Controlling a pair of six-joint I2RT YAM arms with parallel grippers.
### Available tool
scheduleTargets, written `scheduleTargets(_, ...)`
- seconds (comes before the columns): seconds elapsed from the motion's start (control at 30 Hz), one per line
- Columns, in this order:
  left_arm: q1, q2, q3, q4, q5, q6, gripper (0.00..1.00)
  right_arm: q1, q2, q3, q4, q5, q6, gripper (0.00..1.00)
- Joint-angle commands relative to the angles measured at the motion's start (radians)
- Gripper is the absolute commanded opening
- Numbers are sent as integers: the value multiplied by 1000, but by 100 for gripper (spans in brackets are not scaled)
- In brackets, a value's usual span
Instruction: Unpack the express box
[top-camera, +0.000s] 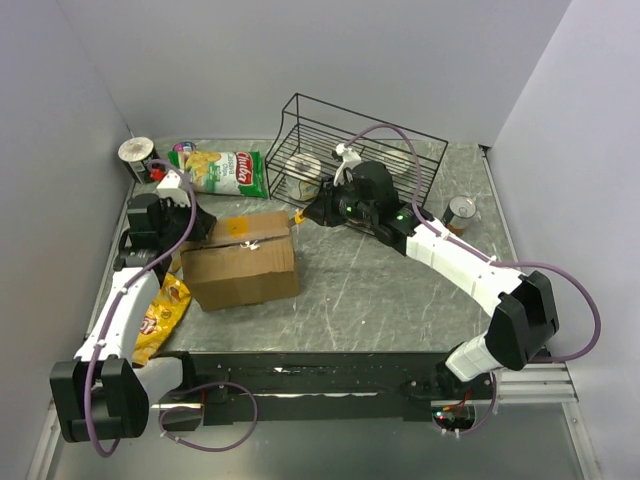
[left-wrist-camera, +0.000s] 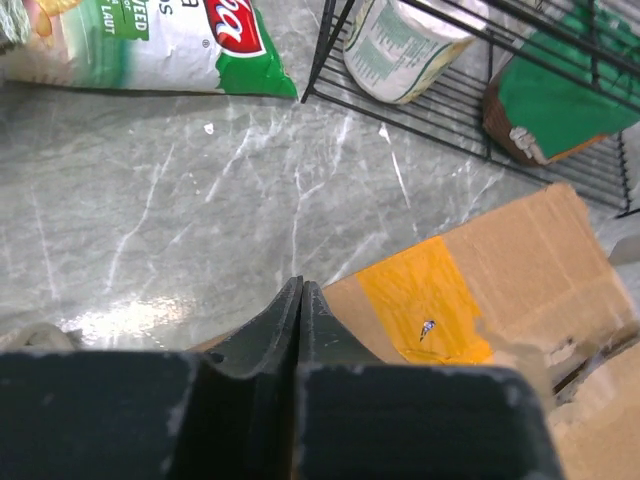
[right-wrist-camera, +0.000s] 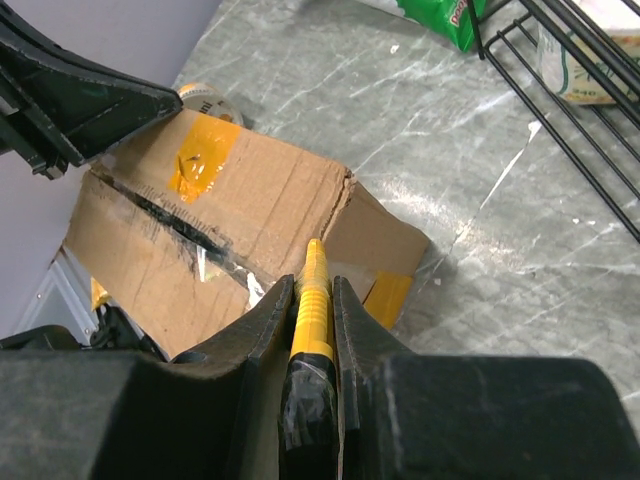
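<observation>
We are holding our right arm stretched leftward, right gripper (right-wrist-camera: 313, 300) clamping a yellow tool (right-wrist-camera: 315, 262) whose tip is meeting the top edge of the express box (top-camera: 243, 262). Our left gripper (left-wrist-camera: 301, 292), fingers pressed together on nothing, is hovering over the box's far left corner. The box is sitting left of centre on the table (top-camera: 400, 290), its flaps closed.

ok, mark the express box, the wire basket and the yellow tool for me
express box (top-camera: 245, 280): top external view, front side.
wire basket (top-camera: 310, 125): top external view, back wall.
yellow tool (right-wrist-camera: 311, 300): right wrist view, mid shaft.
</observation>
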Motion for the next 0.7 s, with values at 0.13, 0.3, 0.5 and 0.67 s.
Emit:
scheduleTargets(0.13,47,-33,42,-111,171,-69,24,36,-25,20,-93,21,-18,0)
scheduleTargets(0.3,147,-64,265,-393,-28,193,27,36,-12,40,-90,22,-49,0)
scheduleTargets(0.5,216,-187,117,-684,-99,652,1,33,25,78,-79,25,-70,0)
scheduleTargets(0.67,211,-230,40,-843,106,929,1,33,57,118,-73,15,-79,0)
